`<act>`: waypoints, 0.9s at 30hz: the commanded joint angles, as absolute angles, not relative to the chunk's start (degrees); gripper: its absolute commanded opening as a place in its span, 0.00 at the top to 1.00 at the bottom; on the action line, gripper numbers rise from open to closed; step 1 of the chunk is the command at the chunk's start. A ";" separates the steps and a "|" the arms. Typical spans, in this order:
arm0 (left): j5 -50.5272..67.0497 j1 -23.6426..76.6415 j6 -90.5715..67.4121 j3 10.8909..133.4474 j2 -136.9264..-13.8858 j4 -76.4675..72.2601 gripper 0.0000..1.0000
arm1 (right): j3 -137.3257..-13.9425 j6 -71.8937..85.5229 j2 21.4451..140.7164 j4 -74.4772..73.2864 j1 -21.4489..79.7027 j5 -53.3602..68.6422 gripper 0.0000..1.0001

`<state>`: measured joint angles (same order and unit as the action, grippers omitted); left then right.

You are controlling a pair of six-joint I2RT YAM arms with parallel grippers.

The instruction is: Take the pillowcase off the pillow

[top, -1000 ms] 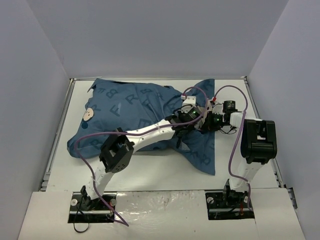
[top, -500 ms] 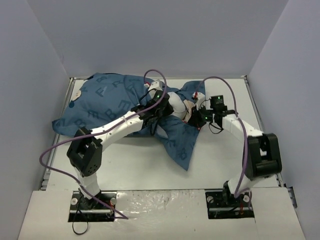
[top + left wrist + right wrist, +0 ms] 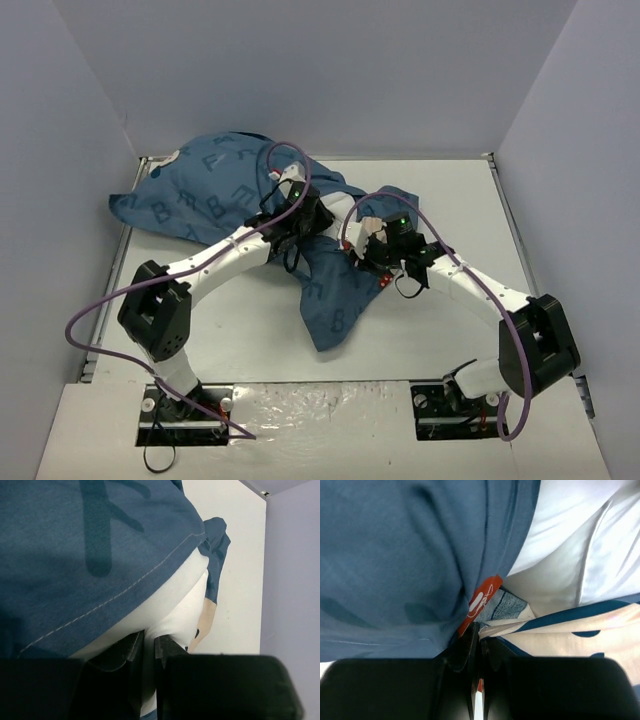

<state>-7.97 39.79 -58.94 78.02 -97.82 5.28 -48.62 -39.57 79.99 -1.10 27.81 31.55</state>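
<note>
The dark-blue pillowcase (image 3: pixel 215 190) lies bunched from the back left corner to the table's middle, with a loose flap (image 3: pixel 335 300) hanging toward the front. My left gripper (image 3: pixel 302 215) is buried in its folds. In the left wrist view it (image 3: pixel 148 641) is shut on a pinch of the white pillow (image 3: pixel 170 605), which bulges out from under the pillowcase hem (image 3: pixel 115 595). My right gripper (image 3: pixel 366 250) is just right of it. In the right wrist view it (image 3: pixel 480 637) is shut on the pillowcase edge by a red label (image 3: pixel 482 600), with white pillow (image 3: pixel 570 535) beyond.
The white table (image 3: pixel 460 210) is boxed in by grey walls at the left, back and right. The pillowcase touches the left wall's edge (image 3: pixel 125 215). Purple cables loop over both arms (image 3: pixel 100 310).
Both arms have swung left. The bulk of the pillowcase and pillow has shifted to the back left corner. The right gripper has moved left and a little nearer, and the loose flap has followed.
</note>
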 commanded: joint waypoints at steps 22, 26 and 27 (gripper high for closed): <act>-10.46 21.18 -71.90 74.10 -82.98 -21.10 0.98 | -41.21 -59.58 81.83 -19.24 26.38 22.29 0.95; -7.04 23.72 -67.78 71.64 -82.70 -17.58 0.98 | -49.11 -63.45 81.57 -33.43 22.86 36.09 0.55; -6.42 25.56 -67.42 70.67 -82.97 -17.49 0.98 | -52.79 -65.11 81.04 -35.57 22.85 38.65 0.47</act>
